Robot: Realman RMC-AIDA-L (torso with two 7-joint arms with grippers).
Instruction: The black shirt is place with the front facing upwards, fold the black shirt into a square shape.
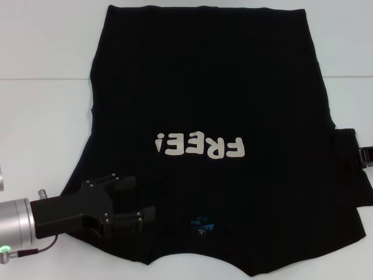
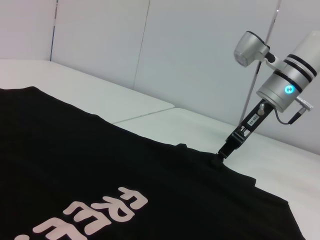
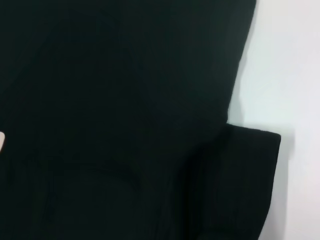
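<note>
The black shirt [image 1: 210, 87] lies spread flat on the white table, front up. Its white "FREE!" letters [image 1: 201, 146] read upside down in the head view, and the blue neck label [image 1: 201, 223] is near the front edge. My left gripper [image 1: 144, 196] is open, over the shirt's near-left shoulder area, with black fabric under its fingers. My right gripper [image 1: 364, 156] sits at the shirt's right edge by the sleeve [image 1: 347, 137]. The left wrist view shows its tip [image 2: 221, 154] down at the fabric edge. The right wrist view shows the shirt [image 3: 115, 100] and its flat sleeve [image 3: 240, 185].
The white table [image 1: 41, 128] shows on both sides of the shirt and beyond its far hem. A seam line crosses the table [image 1: 41, 79] at the far left. White wall panels [image 2: 200, 50] stand behind the table in the left wrist view.
</note>
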